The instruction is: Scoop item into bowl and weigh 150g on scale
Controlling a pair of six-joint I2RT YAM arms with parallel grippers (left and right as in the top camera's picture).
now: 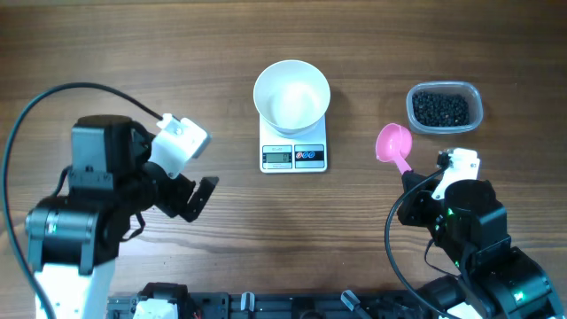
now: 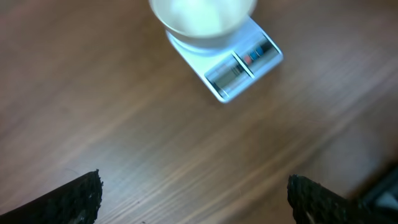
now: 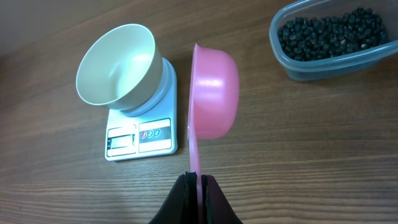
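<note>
Holding the pink plastic scoop by the thin end of its handle, the right gripper is clamped shut on it and hovers over the wooden counter, between the scale and the tub. So this is the very start of the scooping step: scoop in hand, nothing loaded as far as I can tell from overhead (the wrist view only shows the cup side-on).

The glossy little black beans all sit in the clear rounded plastic tub on the right, well apart from the round white bowl. That bowl sits on the small white digital kitchen scale mid-counter and looks empty. The display's too blurry to read, so no idea if it's zeroed.

The left gripper is spread wide with nothing in it, over bare counter off to the scale's left.

Next move, I reckon: swing the scoop over to the tub, get the cup's mouth pointing into the heap, dig in, level out, then carry it across without tipping.
</note>
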